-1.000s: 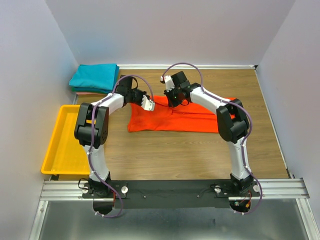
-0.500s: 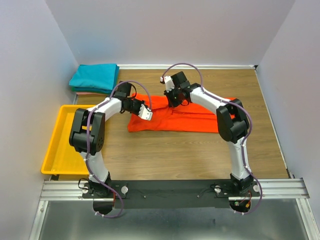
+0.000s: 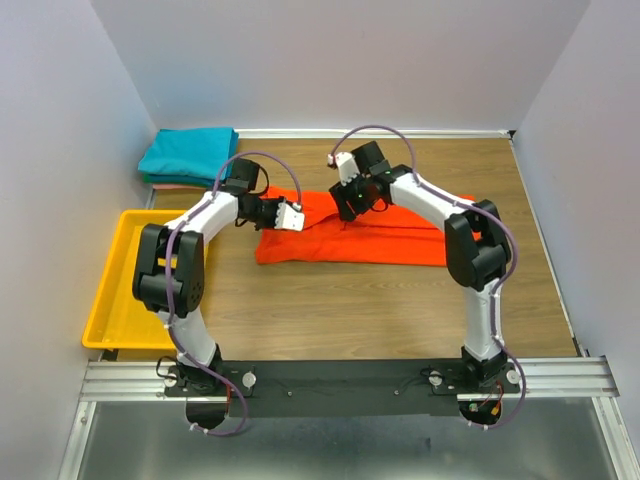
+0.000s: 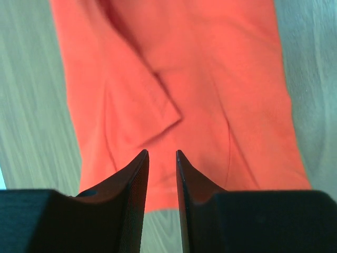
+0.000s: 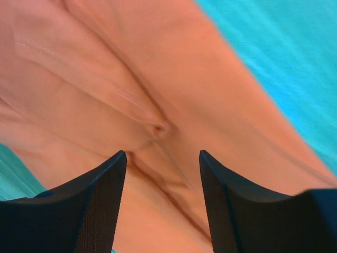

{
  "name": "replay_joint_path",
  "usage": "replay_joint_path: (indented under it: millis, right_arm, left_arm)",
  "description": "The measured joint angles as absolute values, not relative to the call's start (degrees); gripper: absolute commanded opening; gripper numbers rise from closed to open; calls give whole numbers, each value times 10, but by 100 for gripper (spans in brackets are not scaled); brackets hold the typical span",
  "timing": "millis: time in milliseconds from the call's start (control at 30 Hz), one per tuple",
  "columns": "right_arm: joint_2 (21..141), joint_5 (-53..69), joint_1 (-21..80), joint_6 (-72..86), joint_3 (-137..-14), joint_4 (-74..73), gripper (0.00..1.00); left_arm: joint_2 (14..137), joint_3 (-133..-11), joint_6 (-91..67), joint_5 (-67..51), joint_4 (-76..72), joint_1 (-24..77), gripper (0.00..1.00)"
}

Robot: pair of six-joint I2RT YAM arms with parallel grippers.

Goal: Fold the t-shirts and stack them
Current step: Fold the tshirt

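The orange-red t-shirt (image 3: 350,238) lies as a wide folded band across the middle of the table. My left gripper (image 3: 300,218) hovers at its left end. In the left wrist view the left gripper (image 4: 162,154) stands open by a narrow gap with nothing in it, above the t-shirt (image 4: 210,95) and a sleeve fold. My right gripper (image 3: 347,210) is over the upper middle of the shirt. Seen from the right wrist, the right gripper (image 5: 163,154) is wide open just above the cloth (image 5: 105,79), which keeps a small pinched pucker. A teal t-shirt (image 3: 190,152) lies folded on a pale pink one (image 3: 158,182) at the back left.
A yellow tray (image 3: 112,300) sits at the table's left edge, near the left arm's elbow. Grey walls close in the table on the left, back and right. Bare wood lies in front of the orange-red shirt.
Both grippers have gone from shut to open and let go of the orange-red shirt. The left elbow has swung further left, and the right gripper has shifted slightly right.
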State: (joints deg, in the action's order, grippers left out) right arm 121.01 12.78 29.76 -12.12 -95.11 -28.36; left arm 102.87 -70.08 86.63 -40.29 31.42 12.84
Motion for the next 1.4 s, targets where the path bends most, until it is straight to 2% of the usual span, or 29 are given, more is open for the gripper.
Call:
replay_joint_path:
  millis: [67, 100, 167, 333, 567, 833, 1033, 1133, 1233, 1400]
  right_arm:
    - [1194, 129, 284, -124, -949, -289, 52]
    - [1185, 130, 273, -126, -949, -293, 49]
    - [1168, 130, 242, -135, -945, -302, 39]
    - [1155, 119, 159, -166, -932, -331, 30]
    - [1164, 69, 110, -223, -920, -378, 25]
    - [1173, 17, 109, -269, -857, -394, 21]
    - [1147, 5, 109, -284, -811, -387, 17]
    - [1119, 9, 112, -286, -773, -394, 18]
    - [1078, 27, 133, -279, -720, -408, 18]
    - [1020, 125, 252, -248, -670, -475, 22]
  left_arm:
    - [1005, -704, 813, -396, 316, 126, 29]
    - [994, -709, 764, -382, 316, 131, 17]
    - [987, -738, 676, -353, 323, 150, 5]
    - [1010, -810, 446, -313, 338, 188, 4]
    - [1034, -784, 225, -271, 340, 192, 0]
    - [1108, -766, 129, -218, 340, 201, 0]
    - [1156, -822, 112, -189, 346, 199, 0]
    - [1202, -891, 121, -172, 354, 197, 0]
    - [1282, -1024, 141, -142, 375, 193, 0]
    - [1486, -1382, 186, -74, 418, 184, 0]
